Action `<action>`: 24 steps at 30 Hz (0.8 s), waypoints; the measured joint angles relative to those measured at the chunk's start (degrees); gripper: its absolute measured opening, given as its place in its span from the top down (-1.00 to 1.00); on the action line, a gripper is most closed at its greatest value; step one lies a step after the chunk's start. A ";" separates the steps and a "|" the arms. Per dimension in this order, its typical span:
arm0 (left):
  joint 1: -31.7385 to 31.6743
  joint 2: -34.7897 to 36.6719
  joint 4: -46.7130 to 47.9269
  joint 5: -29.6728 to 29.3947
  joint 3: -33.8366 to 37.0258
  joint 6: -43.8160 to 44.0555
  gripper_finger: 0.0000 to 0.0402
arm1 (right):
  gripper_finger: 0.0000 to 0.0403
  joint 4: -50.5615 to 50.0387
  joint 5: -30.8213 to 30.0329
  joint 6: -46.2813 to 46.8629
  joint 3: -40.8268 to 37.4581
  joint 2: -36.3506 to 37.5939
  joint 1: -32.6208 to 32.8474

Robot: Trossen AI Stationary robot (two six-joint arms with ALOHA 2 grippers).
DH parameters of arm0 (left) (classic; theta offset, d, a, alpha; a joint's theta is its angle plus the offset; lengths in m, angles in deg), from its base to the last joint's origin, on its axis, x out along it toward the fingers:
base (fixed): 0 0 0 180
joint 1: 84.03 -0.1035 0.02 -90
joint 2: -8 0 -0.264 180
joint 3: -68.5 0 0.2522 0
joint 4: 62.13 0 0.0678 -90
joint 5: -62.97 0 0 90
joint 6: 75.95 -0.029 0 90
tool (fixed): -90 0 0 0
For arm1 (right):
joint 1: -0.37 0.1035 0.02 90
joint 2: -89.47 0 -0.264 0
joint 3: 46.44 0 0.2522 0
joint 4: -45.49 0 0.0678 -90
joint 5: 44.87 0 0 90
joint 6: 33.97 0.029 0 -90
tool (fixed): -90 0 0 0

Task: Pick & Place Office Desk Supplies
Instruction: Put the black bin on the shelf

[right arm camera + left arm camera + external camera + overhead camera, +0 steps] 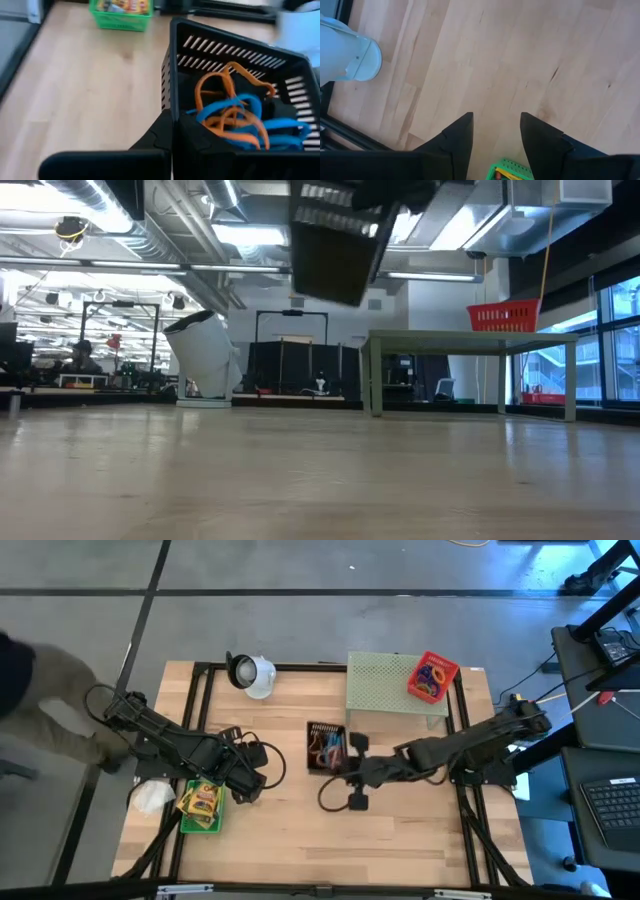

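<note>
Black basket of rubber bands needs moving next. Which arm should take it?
Right. Its hand is already shut on the wall of the black basket, which hangs lifted in the low view. The left hand is open over by the green basket, holding nothing.

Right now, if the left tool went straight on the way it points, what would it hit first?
Probably nothing soon: the left tool stands open over bare table. The white cup lies well off to one side of its line, though depth is hard to judge.

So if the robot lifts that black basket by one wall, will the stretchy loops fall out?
Probably not: the right gripper is shut on the black basket wall, and the orange and blue loops lie tangled, deep inside. It looks light but may tilt.
</note>
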 joint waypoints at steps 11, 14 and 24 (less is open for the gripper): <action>0.00 0.00 0.00 -3.79 0.00 -0.03 0.22 | 0.95 -21.60 -6.78 -3.70 0.00 11.15 -10.48; 0.00 0.00 0.00 -4.66 0.00 -0.03 0.22 | 0.95 -26.91 -5.32 -5.97 0.00 12.26 -15.43; 0.00 0.00 0.00 -4.64 0.00 -0.03 0.22 | 0.95 -37.23 0.50 -15.52 0.00 12.51 -27.99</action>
